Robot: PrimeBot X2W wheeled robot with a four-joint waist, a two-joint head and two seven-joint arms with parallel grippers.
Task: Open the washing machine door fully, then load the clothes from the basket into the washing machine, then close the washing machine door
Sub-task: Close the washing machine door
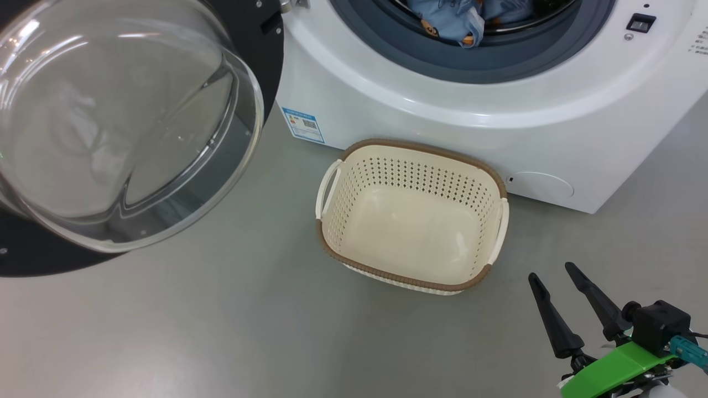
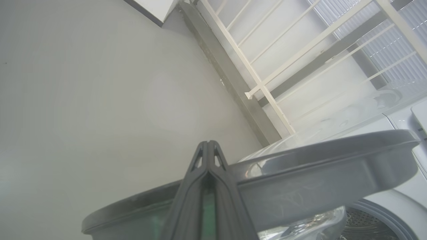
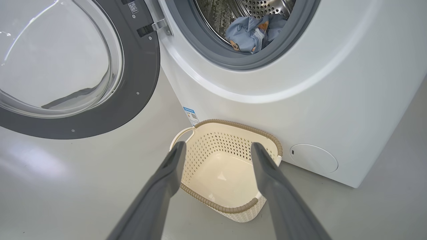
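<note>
The washing machine door (image 1: 260,50) stands swung wide open at the left, its clear glass bowl (image 1: 110,127) bulging toward me. Light blue clothes (image 1: 453,22) lie inside the drum of the white washing machine (image 1: 442,110), seen also as clothes (image 3: 250,31) in the right wrist view. The cream basket (image 1: 409,146) sits on the floor against the machine's front with nothing in it. My right gripper (image 1: 551,272) hovers open, low and to the right of the basket (image 3: 230,210). My left gripper (image 2: 207,145) is shut and empty, rising in front of the door's grey rim (image 2: 300,166); contact is unclear.
Grey floor (image 1: 221,331) spreads in front of the machine and under the door. A blue label (image 1: 303,125) and a round white cover (image 1: 539,185) sit low on the machine front. A white railing (image 2: 267,90) stands beyond the door.
</note>
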